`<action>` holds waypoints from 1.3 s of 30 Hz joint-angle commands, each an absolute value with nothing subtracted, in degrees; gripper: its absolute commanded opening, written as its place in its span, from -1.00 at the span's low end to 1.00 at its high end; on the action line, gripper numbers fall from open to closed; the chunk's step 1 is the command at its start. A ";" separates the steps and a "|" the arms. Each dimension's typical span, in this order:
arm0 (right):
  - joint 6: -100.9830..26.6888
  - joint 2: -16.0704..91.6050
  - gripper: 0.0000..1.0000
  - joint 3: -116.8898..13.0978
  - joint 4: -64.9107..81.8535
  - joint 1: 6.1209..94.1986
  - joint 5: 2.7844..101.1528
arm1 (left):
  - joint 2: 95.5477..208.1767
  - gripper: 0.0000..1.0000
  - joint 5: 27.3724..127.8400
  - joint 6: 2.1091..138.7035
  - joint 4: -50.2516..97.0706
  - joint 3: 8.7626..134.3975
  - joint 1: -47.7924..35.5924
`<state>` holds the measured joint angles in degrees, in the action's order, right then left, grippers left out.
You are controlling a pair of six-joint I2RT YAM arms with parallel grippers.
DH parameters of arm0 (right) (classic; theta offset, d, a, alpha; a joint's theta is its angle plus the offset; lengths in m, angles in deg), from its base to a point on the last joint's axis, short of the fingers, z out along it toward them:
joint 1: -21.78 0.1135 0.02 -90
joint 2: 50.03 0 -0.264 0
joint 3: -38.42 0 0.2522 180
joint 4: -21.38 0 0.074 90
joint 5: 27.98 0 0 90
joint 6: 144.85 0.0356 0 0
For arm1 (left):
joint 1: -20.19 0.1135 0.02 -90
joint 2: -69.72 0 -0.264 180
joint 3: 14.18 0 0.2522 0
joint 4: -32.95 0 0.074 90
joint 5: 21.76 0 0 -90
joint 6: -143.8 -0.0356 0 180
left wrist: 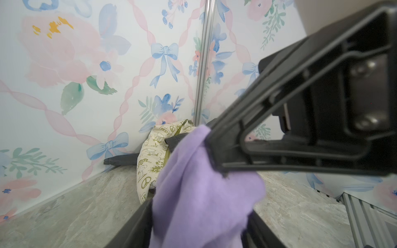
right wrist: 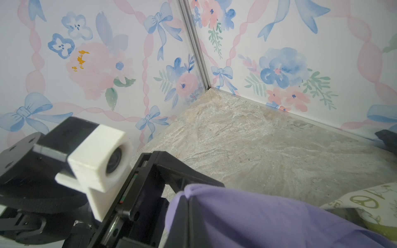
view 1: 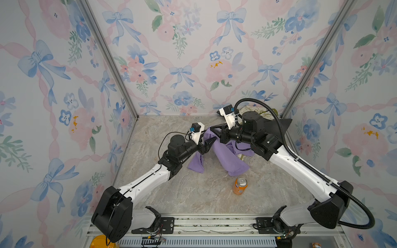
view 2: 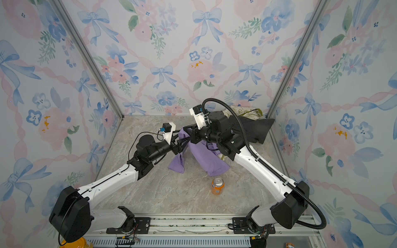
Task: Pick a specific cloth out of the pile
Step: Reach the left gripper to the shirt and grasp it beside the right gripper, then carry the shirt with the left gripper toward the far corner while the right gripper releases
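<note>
Your left gripper (left wrist: pixel 197 234) is straddling the cloth (left wrist: pixel 204 193), half-open, grip uncertain; your right gripper (left wrist: pixel 211 148) is clamping it, holding it raised, presumably to free it from the pile (left wrist: pixel 150 158).

Robot test booth, not a home: floral bow-print wallpaper (view 1: pixel 182 43) on panels joined by aluminium posts (view 1: pixel 107 58) encloses a marble-look table (view 1: pixel 193 201); the left arm (view 1: pixel 146 182) and right arm (view 1: pixel 300 171) are bolted to a metal rail (view 1: pixel 214 223) along its near edge.

The right arm (view 1: pixel 300 169) hides most of the pile (view 1: pixel 257 109); the cloth (left wrist: pixel 204 204) runs off-frame.
</note>
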<state>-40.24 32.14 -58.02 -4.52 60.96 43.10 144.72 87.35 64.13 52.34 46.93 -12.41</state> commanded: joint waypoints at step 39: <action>-45.32 21.14 0.99 -48.42 -8.76 46.25 53.38 | 157.97 -1.00 65.38 51.23 34.52 98.01 4.52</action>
<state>-45.87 19.59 -47.53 -8.83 46.88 54.71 154.08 68.16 54.20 38.98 92.85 2.69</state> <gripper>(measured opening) 0.997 0.048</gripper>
